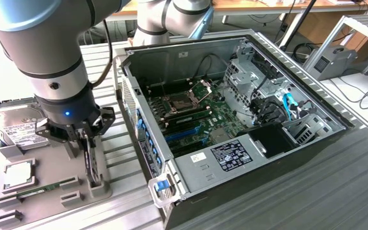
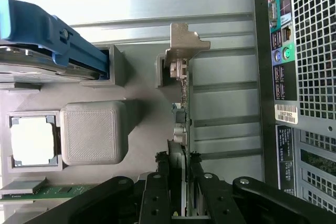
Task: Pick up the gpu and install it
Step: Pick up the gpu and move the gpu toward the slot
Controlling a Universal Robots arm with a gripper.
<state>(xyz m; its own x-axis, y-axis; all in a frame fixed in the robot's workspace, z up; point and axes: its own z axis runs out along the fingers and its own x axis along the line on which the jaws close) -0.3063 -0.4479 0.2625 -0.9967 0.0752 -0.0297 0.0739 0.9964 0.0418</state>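
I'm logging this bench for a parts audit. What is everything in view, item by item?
green circuit card with silver metal end bracket, the gpu: one, green and silver, on edge in the tray's slot
grey plastic holder tray: one, grey, on the exterior view's left of the case
silver hard drive with white label: one, silver, tray's far end
square silver processor chip: one, silver, tray pocket
narrow green memory stick: one, green, tray's near end
open black computer case: one, black and grey, table centre
slatted metal table: one, silver, under everything
robot arm: one, grey, above the tray
hand: one, black, at the gpu
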